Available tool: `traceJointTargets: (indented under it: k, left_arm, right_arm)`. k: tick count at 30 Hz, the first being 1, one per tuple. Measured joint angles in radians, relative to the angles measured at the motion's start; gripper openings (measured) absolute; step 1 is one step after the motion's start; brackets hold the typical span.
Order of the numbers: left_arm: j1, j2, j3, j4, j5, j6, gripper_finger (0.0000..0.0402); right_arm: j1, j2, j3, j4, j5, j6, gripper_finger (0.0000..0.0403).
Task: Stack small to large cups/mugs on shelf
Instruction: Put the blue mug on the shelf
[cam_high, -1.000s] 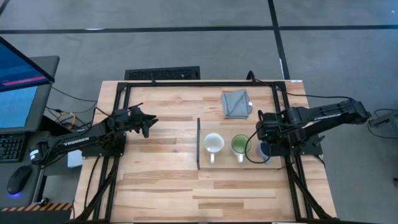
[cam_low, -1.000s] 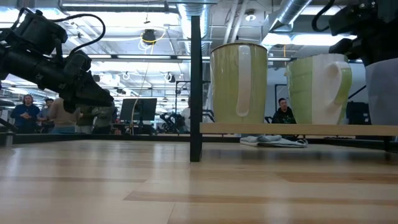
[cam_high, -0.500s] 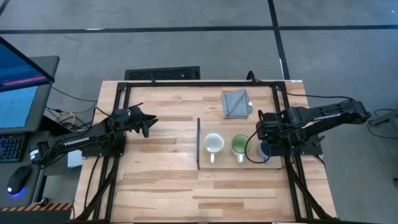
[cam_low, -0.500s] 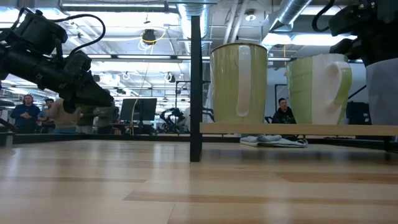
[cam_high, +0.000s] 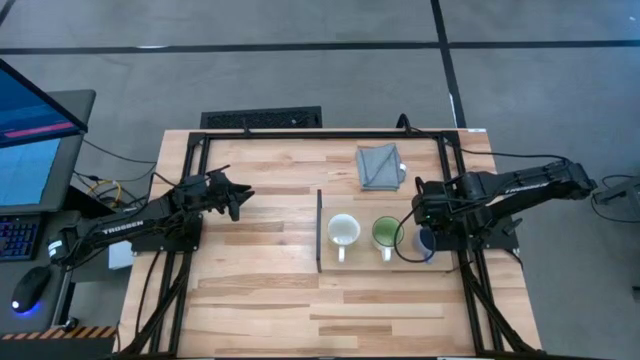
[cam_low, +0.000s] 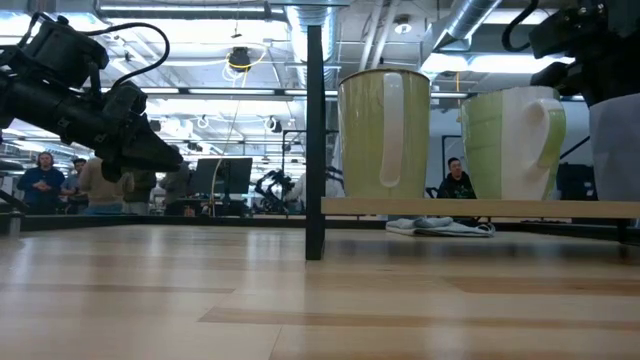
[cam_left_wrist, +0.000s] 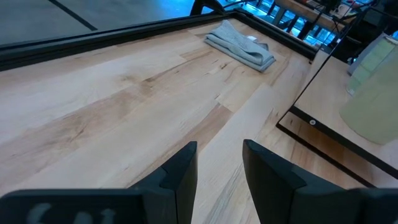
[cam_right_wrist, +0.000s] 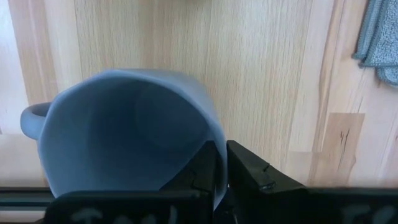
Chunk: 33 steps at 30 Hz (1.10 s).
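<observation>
The blue-grey mug (cam_right_wrist: 124, 134) is pinched by its rim in the right claw (cam_right_wrist: 221, 163) at the right end of the shelf (cam_high: 362, 262), beside the green-lined mug (cam_high: 385, 234) and the cream-white mug (cam_high: 343, 231), both standing on the board. A slip could be caused by so thin a wall grip, or the neighbouring mug could be knocked. All three mugs appear empty. The left claw (cam_left_wrist: 219, 168) is held spread over bare desk (cam_high: 260, 290), well apart.
</observation>
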Motion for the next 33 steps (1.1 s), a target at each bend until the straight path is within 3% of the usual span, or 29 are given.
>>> traceJointTargets:
  k: [10, 33]
  left_arm:
    - [0.000, 0.000, 0.000, 0.000, 0.000, 0.000, 0.0119]
    - [0.000, 0.000, 0.000, 0.000, 0.000, 0.000, 0.0119]
  right_arm:
    - [0.000, 0.000, 0.000, 0.000, 0.031, 0.002, 0.0061]
    - [0.000, 0.000, 0.000, -0.005, 0.034, 0.007, 0.0145]
